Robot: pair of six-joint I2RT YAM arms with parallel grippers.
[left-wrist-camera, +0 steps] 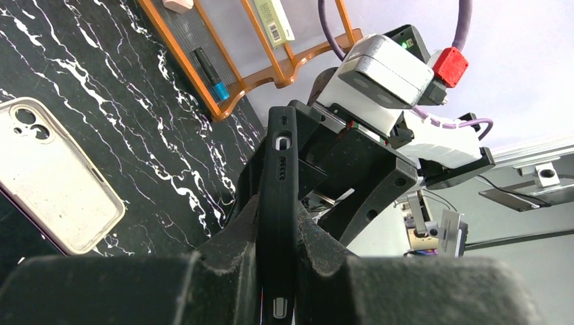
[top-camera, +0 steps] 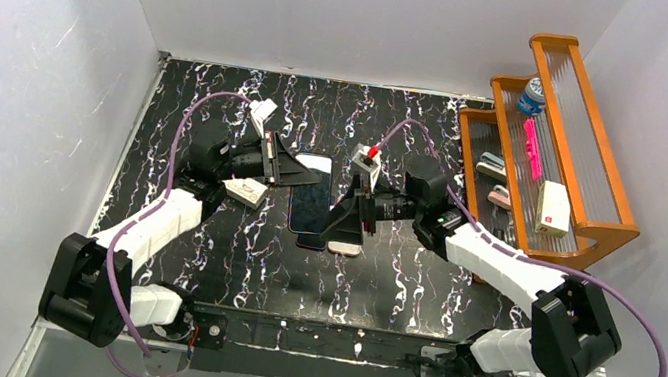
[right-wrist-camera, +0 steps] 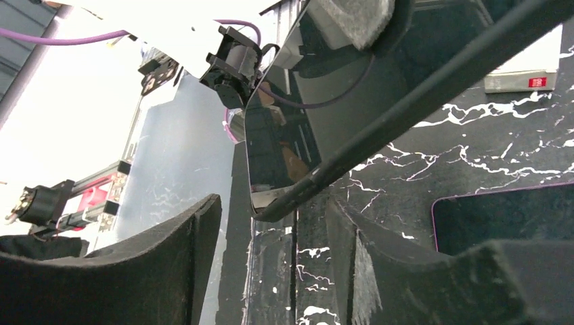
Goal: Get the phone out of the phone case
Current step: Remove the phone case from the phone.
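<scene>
Now L fingers (left-wrist-camera: pixel 227 256) clamp case (left-wrist-camera: pixel 279 183); R fingers (right-wrist-camera: pixel 169 261) apart.

Diffuse, even light from above fills the top view. The white walls (top-camera: pixel 18 47) are bright, and the arms throw only faint, soft shadows on the glossy black table (top-camera: pixel 228 258), which shows little glare. In the left wrist view the left gripper's fingers (left-wrist-camera: pixel 223 265) at the near edge are dark and blurred, while the phone case (left-wrist-camera: pixel 279 176) edge is crisp. In the right wrist view the left side is blown out to white, the phone (right-wrist-camera: pixel 284 128) glass mirrors its surroundings, and the right gripper's fingers (right-wrist-camera: pixel 162 271) are soft and underlit.
</scene>
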